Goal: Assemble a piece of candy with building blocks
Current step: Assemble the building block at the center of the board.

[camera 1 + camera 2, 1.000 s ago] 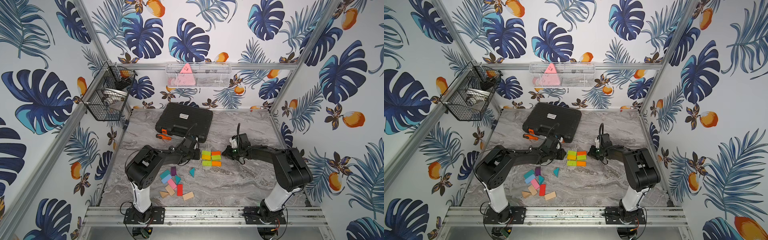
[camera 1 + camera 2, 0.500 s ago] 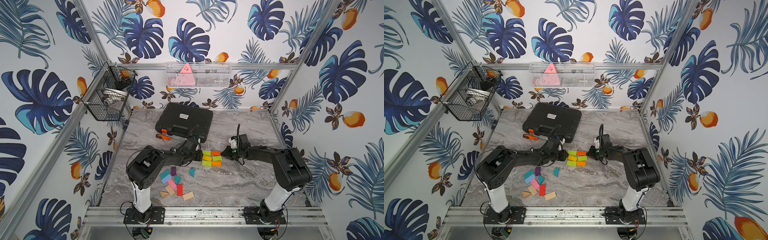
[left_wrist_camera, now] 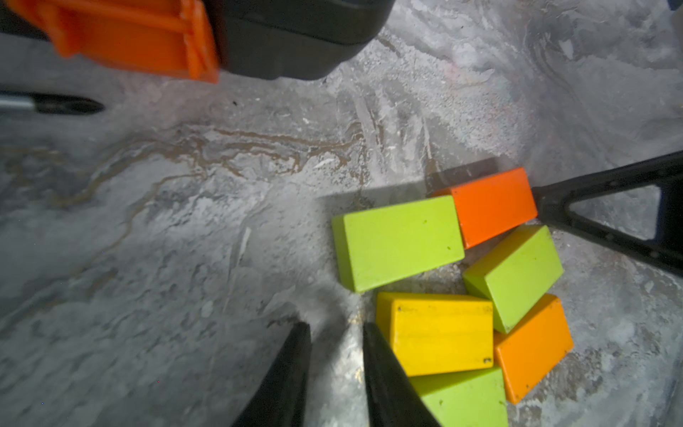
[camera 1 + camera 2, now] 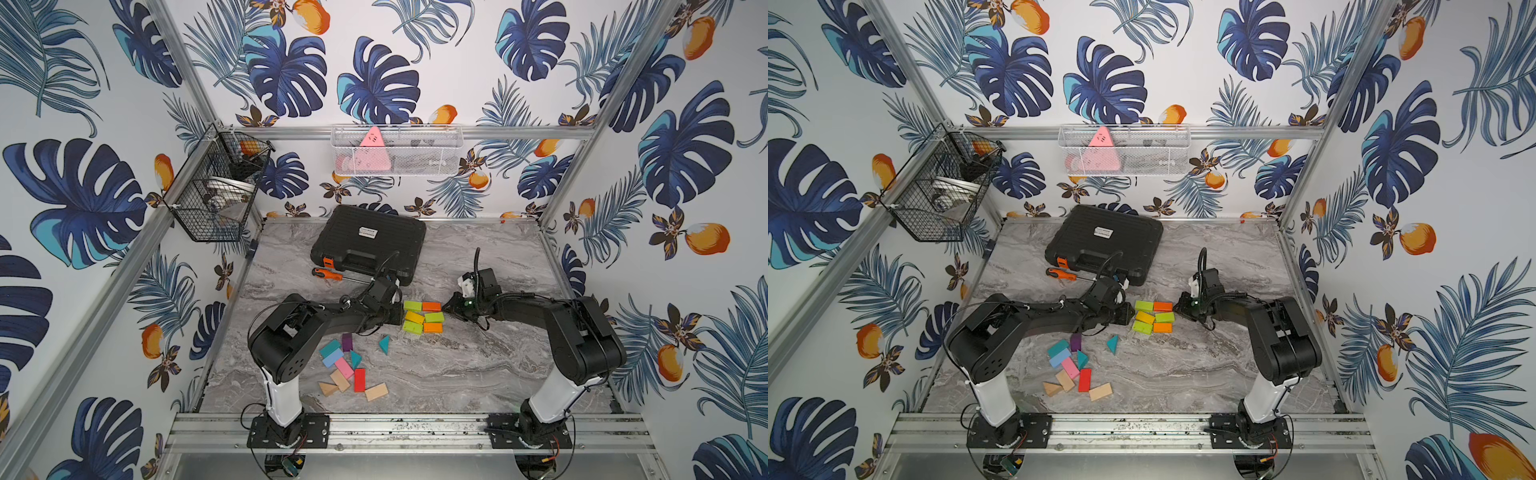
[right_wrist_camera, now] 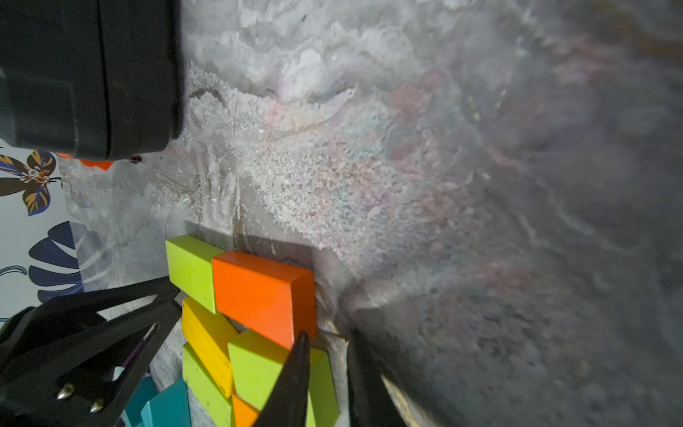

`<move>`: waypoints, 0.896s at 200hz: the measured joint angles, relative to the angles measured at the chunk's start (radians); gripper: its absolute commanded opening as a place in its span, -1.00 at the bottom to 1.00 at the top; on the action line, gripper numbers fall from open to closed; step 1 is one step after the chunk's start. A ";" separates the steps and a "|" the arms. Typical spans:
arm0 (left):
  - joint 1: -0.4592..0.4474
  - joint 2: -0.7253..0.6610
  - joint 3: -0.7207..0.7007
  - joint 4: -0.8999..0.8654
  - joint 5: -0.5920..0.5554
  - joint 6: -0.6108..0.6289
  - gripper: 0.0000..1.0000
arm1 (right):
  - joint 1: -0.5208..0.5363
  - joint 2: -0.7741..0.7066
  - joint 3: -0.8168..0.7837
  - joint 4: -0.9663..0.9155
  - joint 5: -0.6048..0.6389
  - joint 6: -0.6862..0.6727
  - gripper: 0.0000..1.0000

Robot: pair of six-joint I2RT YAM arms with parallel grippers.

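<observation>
Building blocks [image 4: 423,318] for the candy's body sit as a six-brick cluster in the middle of the marble table [image 4: 478,365], in three rows of two, each brick's long axis running roughly left to right. The cluster lies directly between the arms. The left gripper [image 3: 334,327] is at its left edge, one finger touching or just beside the end of the yellow brick [image 3: 441,334]. The right gripper [image 5: 325,334] is at its right edge, by the end of the red-orange brick [image 5: 262,292]. Both have their jaws parted only a sliver, with nothing between them. The yellow brick and the green brick [image 3: 513,273] beside it lie skewed, so an inward push along the rows looks likely. Spare blocks [image 4: 345,365] lie near-left, closer to the left arm
</observation>
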 measured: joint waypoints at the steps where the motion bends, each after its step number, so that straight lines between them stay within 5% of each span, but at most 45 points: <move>1: 0.000 -0.001 0.000 -0.001 -0.001 0.000 -0.36 | 0.000 -0.002 -0.001 -0.002 0.002 -0.001 -0.43; 179: -0.015 -0.057 -0.103 0.058 0.010 -0.005 -0.40 | 0.025 -0.074 -0.079 -0.043 -0.010 -0.006 -0.66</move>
